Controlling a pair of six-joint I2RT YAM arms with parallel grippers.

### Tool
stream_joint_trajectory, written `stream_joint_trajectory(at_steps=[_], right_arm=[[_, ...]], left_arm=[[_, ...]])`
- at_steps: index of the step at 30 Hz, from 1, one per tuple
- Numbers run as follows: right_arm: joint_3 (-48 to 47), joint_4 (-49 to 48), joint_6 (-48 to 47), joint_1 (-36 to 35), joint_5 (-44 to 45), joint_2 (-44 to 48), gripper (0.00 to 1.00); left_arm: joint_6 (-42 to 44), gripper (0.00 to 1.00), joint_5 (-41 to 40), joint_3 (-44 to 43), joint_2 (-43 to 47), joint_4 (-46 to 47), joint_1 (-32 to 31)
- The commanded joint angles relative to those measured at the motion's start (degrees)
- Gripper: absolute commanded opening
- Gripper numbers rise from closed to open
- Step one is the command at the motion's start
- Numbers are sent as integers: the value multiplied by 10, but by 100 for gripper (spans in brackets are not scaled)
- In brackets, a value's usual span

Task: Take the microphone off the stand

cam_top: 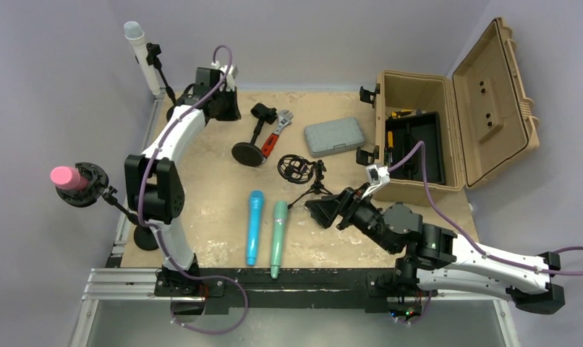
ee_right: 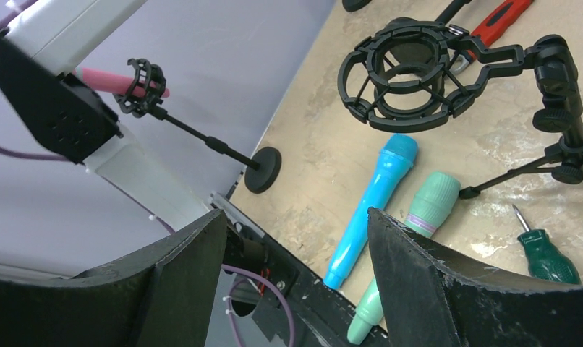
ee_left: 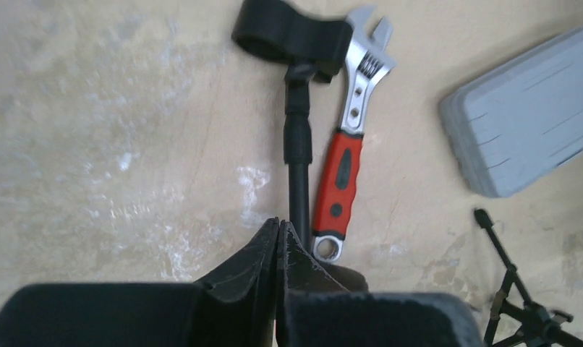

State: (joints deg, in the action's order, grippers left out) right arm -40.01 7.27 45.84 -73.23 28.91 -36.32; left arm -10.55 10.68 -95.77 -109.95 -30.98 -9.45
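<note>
Surface: tan, mottled tabletop [cam_top: 202, 217] boxed in by lavender walls, with both arm bases at 6 o'clock.
Pink microphone [cam_top: 66, 177]: wedged in a shock-mount stand [cam_top: 93, 186] that hangs past the table's 9 o'clock edge. The cradle rings grip its body, so it probably has to slide out along its own axis.
White microphone [cam_top: 140, 50]: clipped head-up in a second stand [cam_top: 162, 76] at the 11 o'clock corner, and it also looks due for removal.
Loose microphones: blue microphone [cam_top: 254, 225] and green microphone [cam_top: 278, 235] lie side by side toward 6 o'clock, in no stand.
Empty holders: clip stand [ee_left: 298, 144] lies flat beside a red-handled wrench [ee_left: 337, 181] near 12 o'clock. A tripod shock mount [ee_right: 404, 72] at centre holds nothing.
Left gripper [ee_left: 278, 242]: jaws pressed together on nothing, poised over the lying clip stand and well apart from either loaded stand.
Right gripper [ee_right: 296, 217]: jaws wide apart and empty near the table's centre, facing the pink microphone's side.
</note>
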Motion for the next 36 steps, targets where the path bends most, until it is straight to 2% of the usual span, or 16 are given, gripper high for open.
stream_joint_trajectory(at_steps=[1, 3, 4, 8, 9, 11, 20, 24, 27, 30, 31, 33, 36], right_arm=[[-15, -30, 8, -2, -8, -6, 70], [-19, -27, 7, -2, -11, -14, 69], [-21, -27, 7, -2, -12, -17, 69], [-25, -24, 8, -2, -16, -17, 69], [-24, -22, 9, -2, -16, -14, 69], [-22, -19, 12, -2, -12, -8, 69], [-17, -17, 11, -2, 1, 3, 69], [-23, -18, 4, -2, -3, -10, 69], [-23, -15, 4, -2, -5, -15, 69], [-17, -20, 4, -2, -5, -11, 69], [-17, -19, 4, -2, -5, -10, 69], [-19, -18, 2, -2, -3, -8, 69], [-24, -10, 2, -2, -1, -5, 69]], left_arm=[[24, 6, 8, -18, 46, 54, 0], [14, 34, 24, -66, 13, -9, 0], [9, 43, 25, -95, -11, -46, 0], [-7, 57, 44, -136, -76, -100, 0], [-11, 64, 45, -136, -86, -100, -1], [-14, 66, 42, -136, -106, -101, -1], [-44, 66, 66, -131, -181, -107, -13], [-49, 65, 46, -135, -197, -113, -26], [-50, 60, 16, -150, -214, -130, -34], [-48, 52, -13, -176, -238, -160, -45], [-46, 44, -22, -178, -243, -165, -48], [-43, 37, -33, -173, -241, -163, -51], [-32, 15, -54, -169, -226, -155, -50]])
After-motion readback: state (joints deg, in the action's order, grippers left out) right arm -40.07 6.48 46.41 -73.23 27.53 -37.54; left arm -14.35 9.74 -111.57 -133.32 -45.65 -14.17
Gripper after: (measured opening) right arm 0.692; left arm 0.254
